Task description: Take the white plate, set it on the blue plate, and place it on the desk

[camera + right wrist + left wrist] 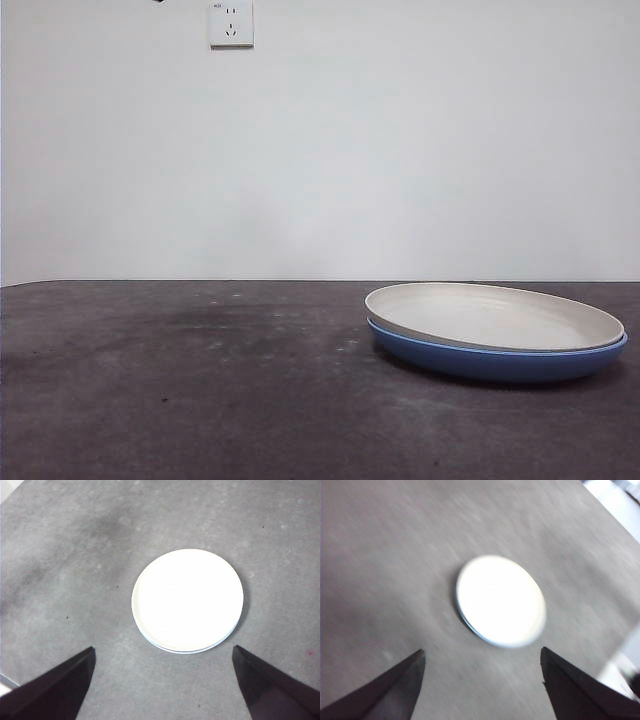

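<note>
The white plate (492, 315) lies stacked on the blue plate (497, 359) on the desk (200, 380), at the right of the front view. In the right wrist view the white plate (187, 600) shows from high above, with a thin blue rim (165, 648) under it. The blurred left wrist view shows the white plate (500, 600) too, with a blue edge (465, 619). My left gripper (482, 655) and my right gripper (162, 655) are both open and empty, held high above the stack. Only a small black tip (157, 1) of an arm shows at the top of the front view.
A white wall with a socket (231, 23) stands behind the desk. The desk's far edge and a bright area (620, 500) show in the left wrist view.
</note>
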Controlling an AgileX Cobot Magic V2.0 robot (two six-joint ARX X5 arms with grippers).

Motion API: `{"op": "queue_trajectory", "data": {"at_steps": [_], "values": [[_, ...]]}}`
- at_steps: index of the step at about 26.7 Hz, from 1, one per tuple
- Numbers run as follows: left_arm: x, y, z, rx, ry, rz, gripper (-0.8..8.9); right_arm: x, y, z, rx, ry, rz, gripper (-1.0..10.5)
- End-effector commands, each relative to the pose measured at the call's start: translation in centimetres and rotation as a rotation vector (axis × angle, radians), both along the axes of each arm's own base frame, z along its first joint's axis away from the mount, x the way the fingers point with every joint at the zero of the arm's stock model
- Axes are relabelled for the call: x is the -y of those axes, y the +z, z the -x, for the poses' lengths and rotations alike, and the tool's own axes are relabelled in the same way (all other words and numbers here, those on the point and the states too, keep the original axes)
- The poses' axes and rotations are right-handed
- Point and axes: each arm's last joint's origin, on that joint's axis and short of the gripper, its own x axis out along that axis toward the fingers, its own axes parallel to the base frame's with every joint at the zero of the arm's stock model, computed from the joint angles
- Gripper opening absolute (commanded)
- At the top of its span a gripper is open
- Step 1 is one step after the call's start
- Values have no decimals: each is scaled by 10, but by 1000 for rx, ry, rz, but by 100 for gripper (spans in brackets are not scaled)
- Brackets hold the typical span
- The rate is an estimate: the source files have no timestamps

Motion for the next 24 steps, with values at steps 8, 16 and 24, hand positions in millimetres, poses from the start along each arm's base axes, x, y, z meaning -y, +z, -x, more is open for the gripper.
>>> {"op": "queue_trajectory", "data": {"at_steps": [8,16,24], "values": [[-1,-50,33,-124,-212,51,371,0,2,0,-12,-2,-7,438],[1,-56,35,-147,-236,54,371,0,-1,0,-47,-16,-17,438],[1,-56,35,-147,-237,54,371,-2,-32,-26,-171,-97,19,438]]}}
